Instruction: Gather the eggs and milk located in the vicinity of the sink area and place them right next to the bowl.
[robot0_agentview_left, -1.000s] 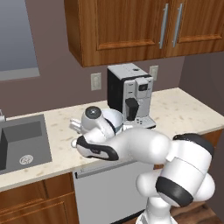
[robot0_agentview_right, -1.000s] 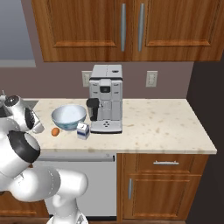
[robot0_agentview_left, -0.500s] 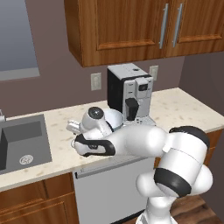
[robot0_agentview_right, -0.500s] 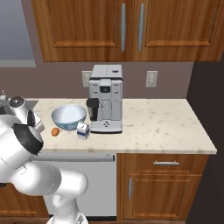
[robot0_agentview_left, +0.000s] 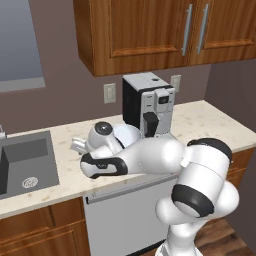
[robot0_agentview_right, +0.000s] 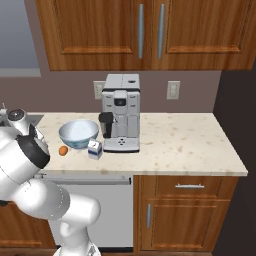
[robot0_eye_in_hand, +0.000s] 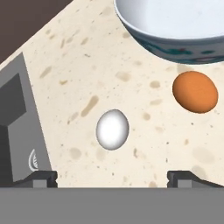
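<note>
In the hand view a white egg (robot0_eye_in_hand: 112, 129) lies on the speckled counter, straight ahead of my open gripper (robot0_eye_in_hand: 113, 179), whose fingertips (robot0_eye_in_hand: 41, 177) stand wide apart with nothing between them. An orange-brown egg (robot0_eye_in_hand: 195, 92) rests to its right, just under the blue patterned wall of the bowl (robot0_eye_in_hand: 175, 46). From the right base view the bowl (robot0_agentview_right: 78, 132) has the orange egg (robot0_agentview_right: 63, 150) at its front left and the milk (robot0_agentview_right: 95, 149) at its front right. The sink (robot0_agentview_left: 25, 165) lies left of my gripper (robot0_agentview_left: 76, 145); the arm hides part of the bowl (robot0_agentview_left: 131, 134).
A coffee machine (robot0_agentview_right: 121, 120) stands right behind the milk, next to the bowl. A sink corner (robot0_eye_in_hand: 17, 127) edges the hand view at left. Wooden cabinets (robot0_agentview_right: 145, 35) hang above the counter. Bare counter (robot0_agentview_right: 185, 140) stretches to the right of the machine.
My arm has swung a little further left toward the sink side, carrying the hand with it. The jaws have stayed open. Eggs, milk and bowl have not moved.
</note>
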